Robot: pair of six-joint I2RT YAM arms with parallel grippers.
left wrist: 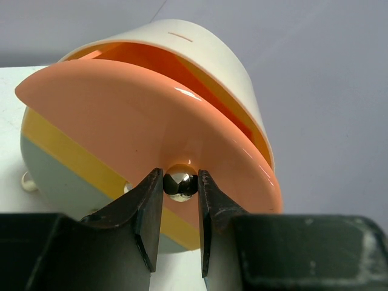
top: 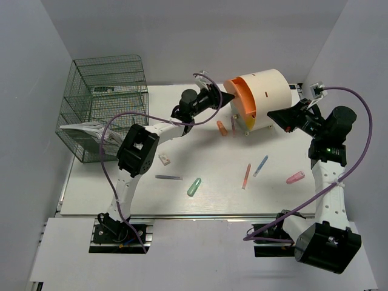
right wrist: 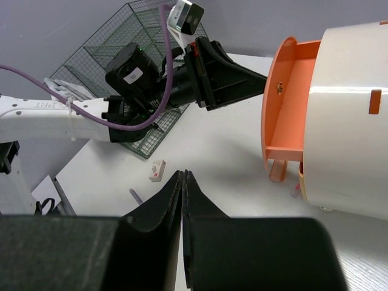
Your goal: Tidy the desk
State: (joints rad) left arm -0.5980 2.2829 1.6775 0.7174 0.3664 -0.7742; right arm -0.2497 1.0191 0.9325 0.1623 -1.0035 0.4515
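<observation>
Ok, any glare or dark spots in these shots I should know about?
Left wrist: specular glints on the metal knob and orange door. Right wrist: fingers nearly black, little detail. Top external: even light, soft shadows on the desk.

site: robot lab | cues: bare walls (top: 27, 66), rail-edged desk (top: 218, 201)

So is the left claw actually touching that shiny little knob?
Touching. Left wrist view: left gripper pinches the knob from both sides.

Left end effector (left wrist: 180, 180) clamped, right (right wrist: 183, 177) closed
</observation>
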